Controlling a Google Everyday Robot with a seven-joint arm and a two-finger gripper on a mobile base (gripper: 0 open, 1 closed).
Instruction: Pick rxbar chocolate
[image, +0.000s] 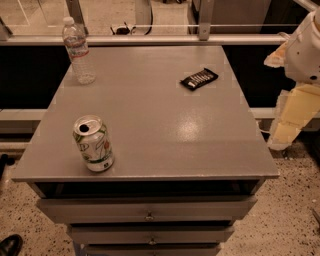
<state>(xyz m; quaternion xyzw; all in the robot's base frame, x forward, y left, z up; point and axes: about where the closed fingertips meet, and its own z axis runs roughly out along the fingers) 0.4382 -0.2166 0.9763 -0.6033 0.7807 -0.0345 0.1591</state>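
The rxbar chocolate (199, 79) is a small flat black bar with white lettering. It lies flat on the far right part of the grey cabinet top (150, 115). My gripper (286, 131) hangs at the right edge of the view, off the table's right side and below the white arm. It is to the right of the bar and nearer the camera, well apart from it, and holds nothing that I can see.
A green-and-white soda can (94, 143) stands near the front left edge. A clear plastic water bottle (79, 50) stands at the far left corner. Drawers (149, 216) sit below the top. A railing (150, 39) runs behind the table.
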